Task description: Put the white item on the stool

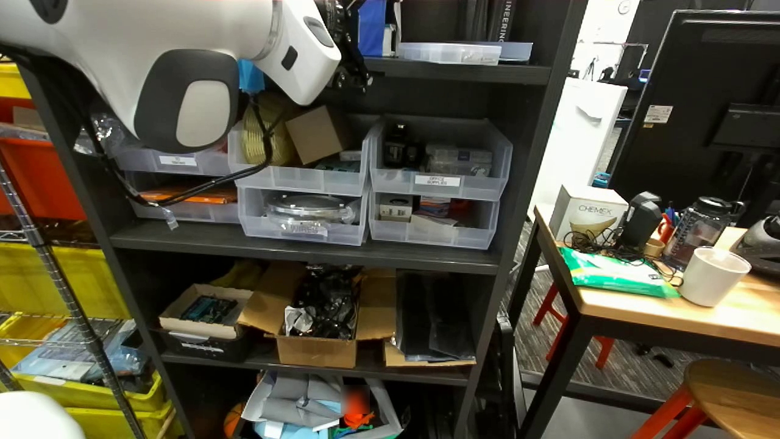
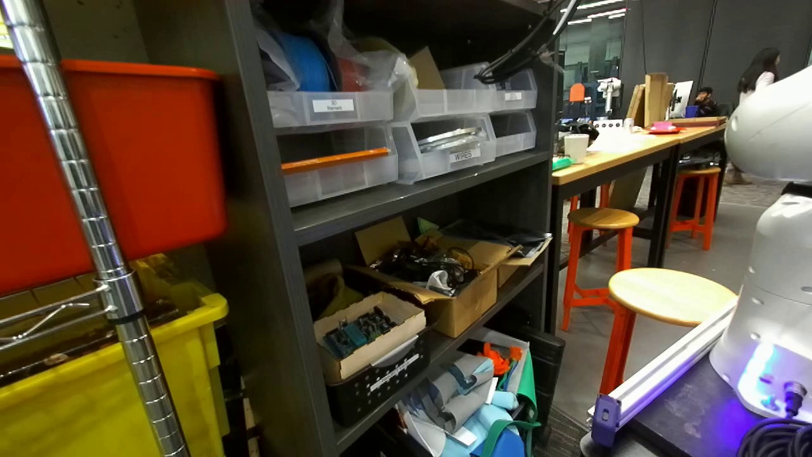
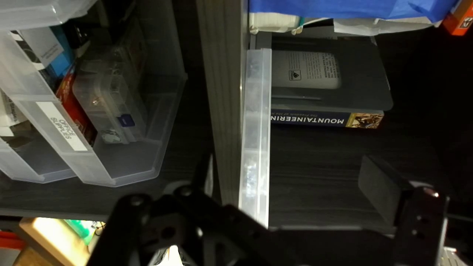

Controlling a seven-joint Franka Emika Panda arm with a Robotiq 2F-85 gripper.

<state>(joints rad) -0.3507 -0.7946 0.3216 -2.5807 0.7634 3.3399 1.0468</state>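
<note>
Several stools [image 2: 671, 295], one wooden worktop [image 1: 755, 305], and the white item [image 3: 254, 122] high on a shelf [image 1: 451, 73].
It lies along the shelf's front edge, off past the worktop's left edge; the claw [image 3: 288, 173] near it has its fingers [image 3: 377, 188] spread wide. In an exterior view a green packet [image 1: 615, 272] lies near the worktop's front left corner, a white cup [image 1: 710, 277] by the front edge, a stool [image 1: 734, 387] below. Grey floor [image 2: 741, 225], dark far wall [image 2: 669, 38].

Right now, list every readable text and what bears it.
"OFFICE SUPPLIES": upper bin label
"WIRES": lower bin label
"3D Filament", blurry: another bin label
"CHEMEX": white carton
"MOUNTAINEERING", across two views: book spine
"The Freedom of the": same spine
Too small or blurred: monitor sticker, black basket's label, white printed label.
</note>
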